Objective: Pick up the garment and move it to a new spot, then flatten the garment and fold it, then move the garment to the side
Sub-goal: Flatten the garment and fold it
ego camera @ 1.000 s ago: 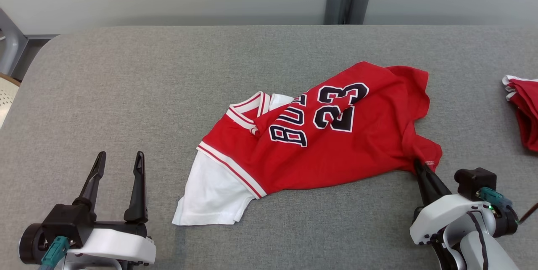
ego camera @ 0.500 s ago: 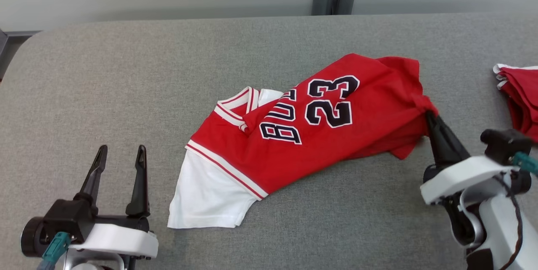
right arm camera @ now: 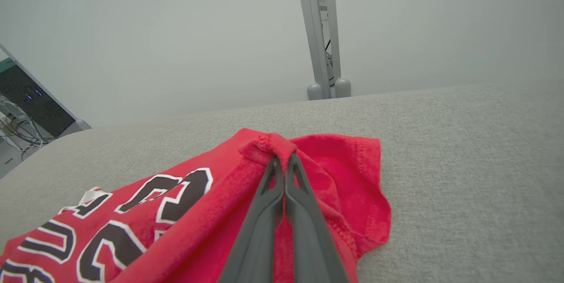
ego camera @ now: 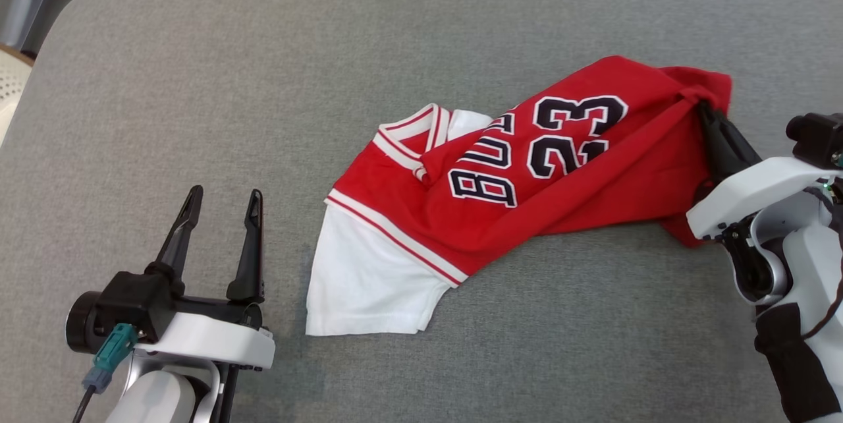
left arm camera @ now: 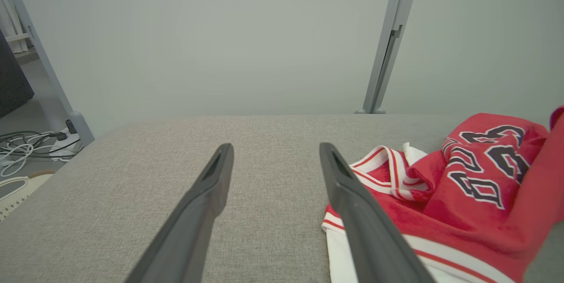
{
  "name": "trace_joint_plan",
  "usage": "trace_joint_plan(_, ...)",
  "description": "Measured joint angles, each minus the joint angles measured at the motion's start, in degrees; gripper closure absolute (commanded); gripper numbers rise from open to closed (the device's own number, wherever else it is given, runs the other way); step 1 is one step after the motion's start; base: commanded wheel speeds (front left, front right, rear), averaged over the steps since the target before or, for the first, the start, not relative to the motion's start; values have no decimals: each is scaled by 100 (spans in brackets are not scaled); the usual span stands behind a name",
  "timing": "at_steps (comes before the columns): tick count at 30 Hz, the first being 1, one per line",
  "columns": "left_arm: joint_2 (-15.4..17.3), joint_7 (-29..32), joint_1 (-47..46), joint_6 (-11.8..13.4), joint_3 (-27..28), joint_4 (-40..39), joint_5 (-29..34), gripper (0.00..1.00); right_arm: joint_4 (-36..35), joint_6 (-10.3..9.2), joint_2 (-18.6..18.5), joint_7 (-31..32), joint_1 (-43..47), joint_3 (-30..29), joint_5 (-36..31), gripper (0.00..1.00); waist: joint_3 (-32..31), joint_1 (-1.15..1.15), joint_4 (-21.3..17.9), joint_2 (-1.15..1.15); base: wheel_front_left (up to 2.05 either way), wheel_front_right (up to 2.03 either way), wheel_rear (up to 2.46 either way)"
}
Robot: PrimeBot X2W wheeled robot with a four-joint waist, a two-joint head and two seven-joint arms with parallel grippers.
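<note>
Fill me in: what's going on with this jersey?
The right tool is shut on the red hem of the jersey, bunching that edge toward it. The rest of the jersey lies crumpled on the table, number side up, with its white sleeve nearest the robot. The left tool is open and holds nothing, off to the side of the sleeve. No flattening or folding is done yet.
</note>
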Motion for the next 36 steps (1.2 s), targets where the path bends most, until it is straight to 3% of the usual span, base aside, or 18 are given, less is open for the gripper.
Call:
trace_joint_plan(5,-115,-5,-107,-118,-18,162,56,0,664,0,-87,-119,-352,79,113,100,167,0,176,0,0,0,0)
trace_joint_plan(6,-136,-5,-116,-129,-19,174,74,0,788,0,-127,-185,-396,91,105,76,190,0,196,0,0,0,0)
trace_joint_plan(7,-162,-7,-126,-135,-20,186,94,0,882,0,-163,-258,-432,102,102,12,207,0,209,0,0,0,0)
trace_joint_plan(8,-180,-8,-134,-144,-16,194,99,0,951,0,-178,-318,-463,107,127,0,218,0,213,0,0,0,0)
trace_joint_plan(14,-192,-13,-132,-189,100,226,183,0,982,0,-146,-675,-434,346,326,0,177,0,85,0,0,0,0)
trace_joint_plan(20,-175,-13,32,-194,226,243,198,0,368,0,-131,-975,190,517,313,0,-21,0,-130,0,0,0,0)
trace_joint_plan(29,-97,-13,485,-73,387,152,194,0,-899,0,125,-1062,1425,-88,-307,0,-436,0,-490,0,0,0,0)
trace_joint_plan(36,-19,71,1048,130,416,-58,174,0,-1911,0,401,-601,2334,-474,-884,0,-806,0,-712,0,0,0,0)
